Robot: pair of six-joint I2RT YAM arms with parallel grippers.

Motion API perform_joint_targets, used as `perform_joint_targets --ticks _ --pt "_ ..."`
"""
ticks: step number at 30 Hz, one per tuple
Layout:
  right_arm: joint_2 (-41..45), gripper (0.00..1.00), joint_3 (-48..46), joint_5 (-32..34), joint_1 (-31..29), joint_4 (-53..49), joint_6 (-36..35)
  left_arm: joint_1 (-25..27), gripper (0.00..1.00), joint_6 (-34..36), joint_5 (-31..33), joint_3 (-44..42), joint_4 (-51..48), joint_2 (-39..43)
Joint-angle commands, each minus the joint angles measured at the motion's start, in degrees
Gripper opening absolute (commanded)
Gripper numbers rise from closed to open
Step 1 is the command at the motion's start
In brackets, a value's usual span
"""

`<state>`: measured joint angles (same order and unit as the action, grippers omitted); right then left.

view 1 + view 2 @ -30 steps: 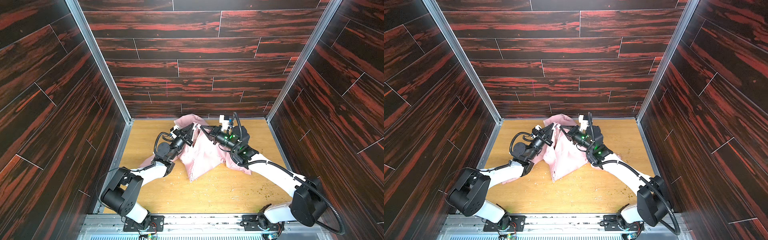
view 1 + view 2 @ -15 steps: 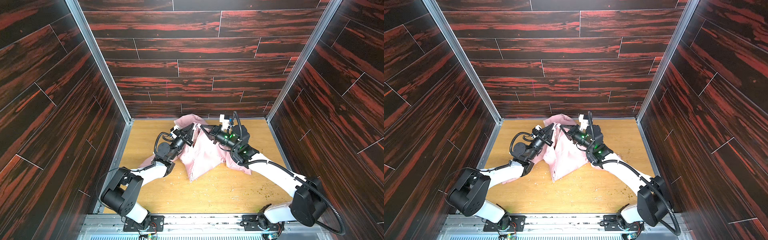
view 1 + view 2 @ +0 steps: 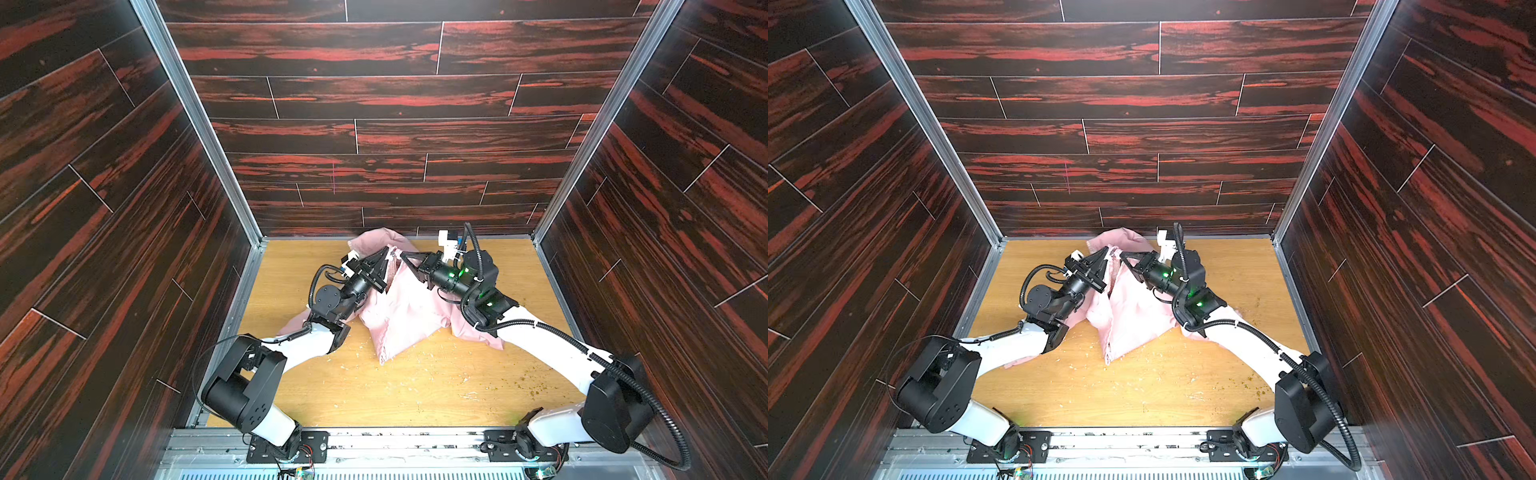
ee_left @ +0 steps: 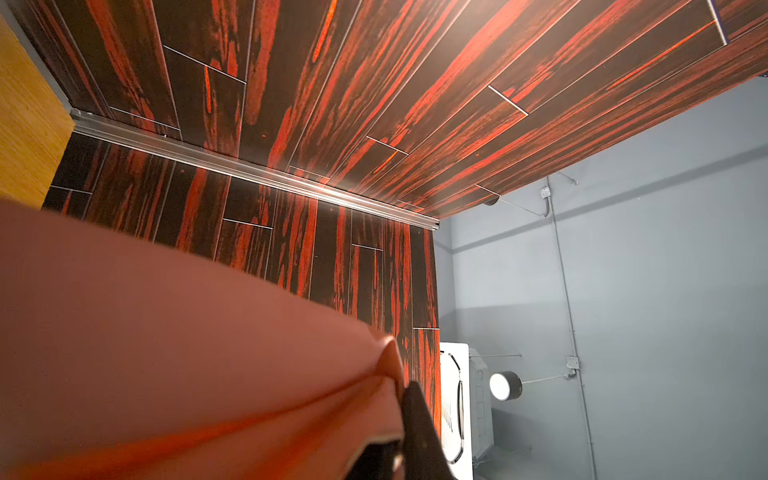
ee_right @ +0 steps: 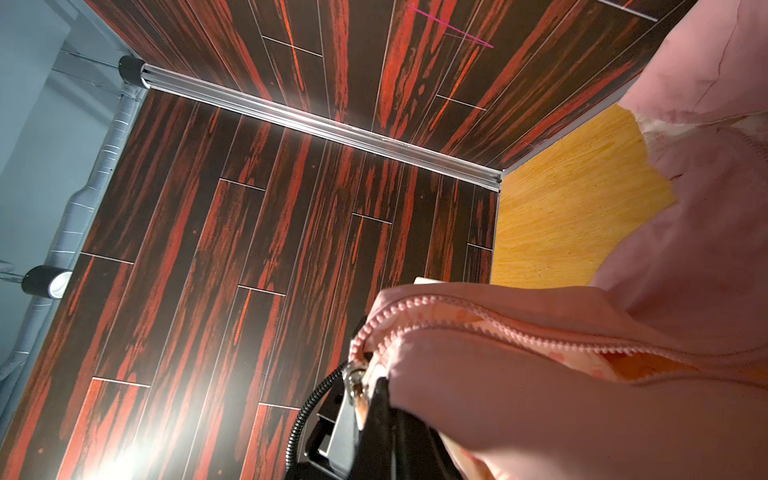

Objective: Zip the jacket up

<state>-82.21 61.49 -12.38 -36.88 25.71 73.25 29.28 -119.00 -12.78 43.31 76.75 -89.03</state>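
Arms reach forward, converging; left gripper [image 3: 385, 254] and right gripper [image 3: 404, 257] pinched closed, tips near.

Crumbs [image 3: 535, 389] dot the wooden tabletop [image 3: 399, 401] between red-streaked walls [image 3: 374, 95].

Dark red-streaked plank walls [image 3: 374, 95], light wooden floor [image 3: 415, 395], aluminium corner posts [image 3: 199, 124]

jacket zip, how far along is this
Done: both the left gripper and the right gripper are shut on the jacket near its top, holding that end up over the table. In hand: in the right wrist view the right gripper pinches beside the metal slider. Left: the teeth past the slider look apart, so the zip seems mostly unclosed. Its lower end cannot be judged.
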Motion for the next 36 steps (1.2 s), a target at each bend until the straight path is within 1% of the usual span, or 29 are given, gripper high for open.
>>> perform_joint_targets --ticks 1,11,21,36 --pt "2.0 0.0 0.8 0.6 0.0 -0.1 -1.6 0.4 0.0 -5.5 -0.1 1.2 4.0 -0.1" --pt "2.5 0.0 1.3 0.6 0.0 -1.0 -2.6 0.7 0.0 -5.6 -1.8 1.2 4.0 -1.3" --pt "7.4 0.0 0.6 5.7 0.0 -9.1 -6.0 0.7 0.0 -4.9 -1.5 0.7 4.0 -1.0" --pt "5.2 0.0 2.6 4.0 -0.2 -8.7 -5.8 0.9 0.0 -4.8 -1.8 1.0 4.0 -0.6"
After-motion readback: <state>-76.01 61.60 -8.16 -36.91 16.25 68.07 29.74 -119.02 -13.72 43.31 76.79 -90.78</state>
